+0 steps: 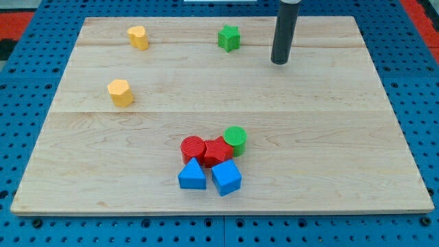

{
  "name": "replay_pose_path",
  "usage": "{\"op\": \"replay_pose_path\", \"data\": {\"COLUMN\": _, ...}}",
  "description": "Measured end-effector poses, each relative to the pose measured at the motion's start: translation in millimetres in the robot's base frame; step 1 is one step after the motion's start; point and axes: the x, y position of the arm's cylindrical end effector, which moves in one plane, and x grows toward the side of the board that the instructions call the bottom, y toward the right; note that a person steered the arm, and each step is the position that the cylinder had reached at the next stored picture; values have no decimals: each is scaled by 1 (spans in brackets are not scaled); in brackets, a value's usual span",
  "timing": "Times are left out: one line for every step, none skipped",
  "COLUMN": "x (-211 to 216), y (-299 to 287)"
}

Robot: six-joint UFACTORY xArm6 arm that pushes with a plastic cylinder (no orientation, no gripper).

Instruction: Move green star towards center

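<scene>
The green star (229, 38) sits near the view's top edge of the wooden board (329, 137), a little right of the middle. My tip (279, 62) rests on the board to the star's right and slightly lower, apart from it. The rod rises straight up out of the view's top.
Two yellow blocks lie at the view's left: one at the top (138, 37), one lower (121, 92). A cluster sits low in the middle: a green cylinder (235, 138), a red cylinder (193, 149), a red block (218, 151), a blue triangle (192, 175) and a blue cube (226, 178).
</scene>
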Motion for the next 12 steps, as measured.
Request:
{"op": "replay_pose_path", "data": {"x": 0, "y": 0}}
{"op": "replay_pose_path", "data": {"x": -3, "y": -2}}
{"op": "replay_pose_path", "data": {"x": -35, "y": -3}}
{"op": "replay_pose_path", "data": {"x": -64, "y": -33}}
{"op": "replay_pose_path", "data": {"x": -98, "y": -83}}
{"op": "replay_pose_path", "data": {"x": -86, "y": -153}}
{"op": "replay_pose_path", "data": {"x": -66, "y": -174}}
{"op": "replay_pose_path", "data": {"x": -68, "y": -169}}
{"op": "replay_pose_path", "data": {"x": -97, "y": -146}}
{"op": "replay_pose_path", "data": {"x": -88, "y": -113}}
{"op": "replay_pose_path", "data": {"x": -68, "y": -153}}
{"op": "replay_pose_path", "data": {"x": -66, "y": -164}}
